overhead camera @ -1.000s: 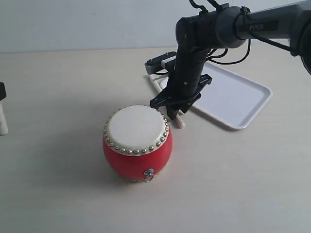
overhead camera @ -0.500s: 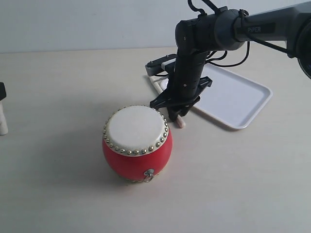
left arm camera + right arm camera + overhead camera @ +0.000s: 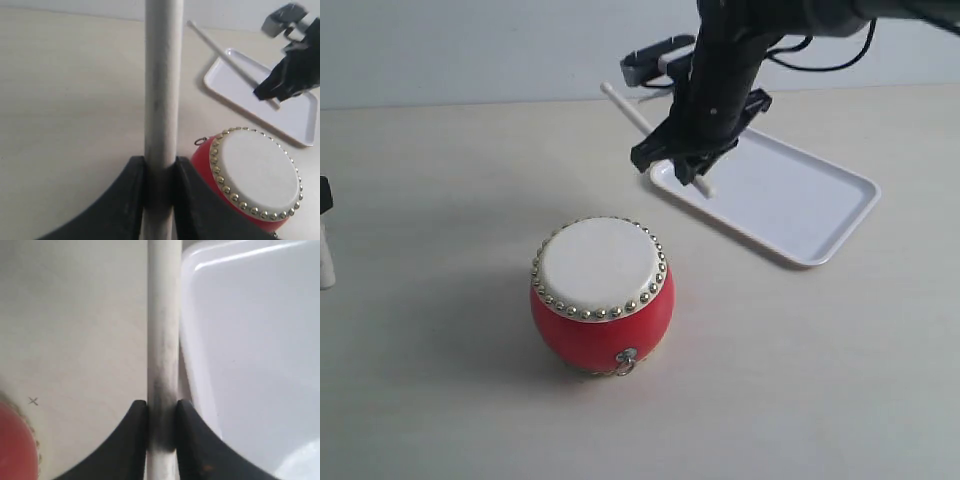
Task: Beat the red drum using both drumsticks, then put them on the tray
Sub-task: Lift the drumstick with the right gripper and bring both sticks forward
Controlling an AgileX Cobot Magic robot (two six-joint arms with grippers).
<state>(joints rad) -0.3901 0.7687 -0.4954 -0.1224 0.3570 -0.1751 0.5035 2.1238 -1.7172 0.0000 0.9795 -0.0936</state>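
Note:
The red drum [image 3: 601, 293] with its cream skin top stands upright on the table, also seen as the red drum [image 3: 252, 178] from the left wrist. My right gripper [image 3: 692, 163] is raised above the tray's near-left corner, shut on a drumstick [image 3: 632, 110] that slants up to the left; the right wrist view shows this drumstick [image 3: 163, 315] clamped between the jaws. The white tray [image 3: 810, 205] lies behind and to the right of the drum. My left gripper [image 3: 160, 190] is shut on the other drumstick [image 3: 163, 80]; only its edge [image 3: 325, 255] shows at the far left.
The beige table top [image 3: 460, 180] runs to a pale wall at the back. The right arm [image 3: 760, 30] reaches in from the upper right above the tray.
My right gripper has lifted with its drumstick, from low beside the drum's far rim up and back to above the tray's corner. The drum and left gripper have not moved.

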